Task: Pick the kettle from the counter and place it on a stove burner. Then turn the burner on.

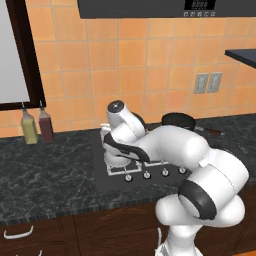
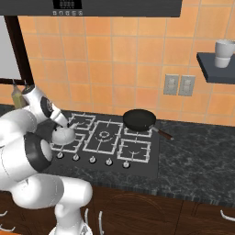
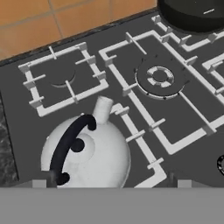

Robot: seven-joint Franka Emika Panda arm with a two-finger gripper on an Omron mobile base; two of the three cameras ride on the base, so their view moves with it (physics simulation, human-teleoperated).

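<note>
The white-silver kettle (image 3: 87, 153) with its black arched handle stands upright on the front-left stove burner (image 3: 136, 135) of the black cooktop, spout toward the back grate. From the right base view the kettle (image 2: 64, 135) sits on that small grate (image 2: 73, 146), just under the hand. My gripper (image 3: 111, 183) hovers right above it, open: the two pale fingertips (image 3: 39, 183) stand wide apart at either side and hold nothing. The arm covers most of the kettle in the left base view. The dark marbled counter (image 1: 45, 170) surrounds the cooktop.
A black frying pan (image 2: 139, 119) rests on the back-right grate, handle pointing right. A row of knobs (image 2: 92, 159) lines the cooktop's front edge; one knob (image 3: 221, 164) peeks in at the right. Two bottles (image 1: 37, 126) stand at the wall on the left. A shelf with a cup (image 2: 225, 53) hangs right.
</note>
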